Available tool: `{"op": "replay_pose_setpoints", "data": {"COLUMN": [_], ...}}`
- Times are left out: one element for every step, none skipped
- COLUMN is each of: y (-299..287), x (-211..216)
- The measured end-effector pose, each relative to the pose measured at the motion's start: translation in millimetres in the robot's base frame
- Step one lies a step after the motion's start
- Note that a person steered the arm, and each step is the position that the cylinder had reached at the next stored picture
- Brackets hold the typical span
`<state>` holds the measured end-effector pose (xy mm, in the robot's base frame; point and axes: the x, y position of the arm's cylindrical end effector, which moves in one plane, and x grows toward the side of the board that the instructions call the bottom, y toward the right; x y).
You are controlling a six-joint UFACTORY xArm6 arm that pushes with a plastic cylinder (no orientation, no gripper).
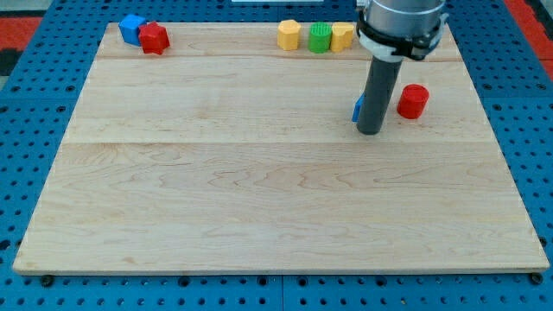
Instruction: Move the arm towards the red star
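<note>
My tip (pixel 370 131) rests on the wooden board (pixel 259 207), a bare rod holding nothing. A blue block (pixel 356 109), shape hidden, peeks out from behind it, just at its left edge and seemingly touching. Just to my right sits a red cylinder (pixel 413 101), near but apart. Above me along the board's top edge stand a yellow block (pixel 289 34), a green block (pixel 320 38) and another yellow block (pixel 342 36) in a row. Far off to my upper left lies the red star (pixel 155 39), touching a blue cube (pixel 132 28), well apart from my tip.
</note>
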<state>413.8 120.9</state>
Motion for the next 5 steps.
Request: {"op": "replay_pose_setpoints", "data": {"y": [1, 3, -9, -33, -50], "x": [-3, -4, -6, -7, -12]}}
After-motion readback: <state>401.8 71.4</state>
